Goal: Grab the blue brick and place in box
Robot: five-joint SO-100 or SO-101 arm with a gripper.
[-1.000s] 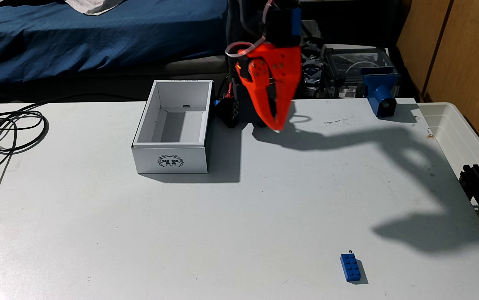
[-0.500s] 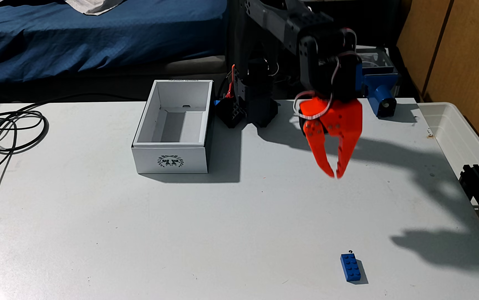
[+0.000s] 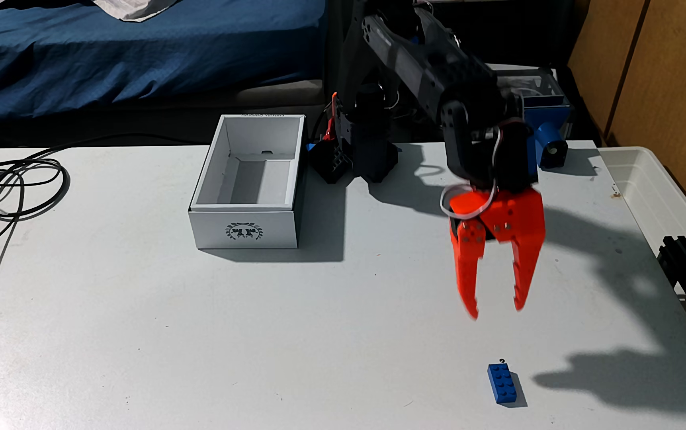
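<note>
A: Fixed view. Where is the gripper, and in what state?

B: It hangs above the table, right of centre, orange fingers pointing down. The jaws stand well apart with nothing between them. The tips are clear of the surface.

A: And the brick?

B: Flat on the table, studs up, near the front edge. It lies nearer the camera than the fingertips, apart from them, and roughly in line with the gap between them.

A: The box?

B: Left of the arm, well apart from the brick, open top, emblem side facing the camera. Its inside looks bare.

A: Other items?

B: Coiled cables at far left; a blue mount at the table's back right; a translucent bin along the right edge.
</note>
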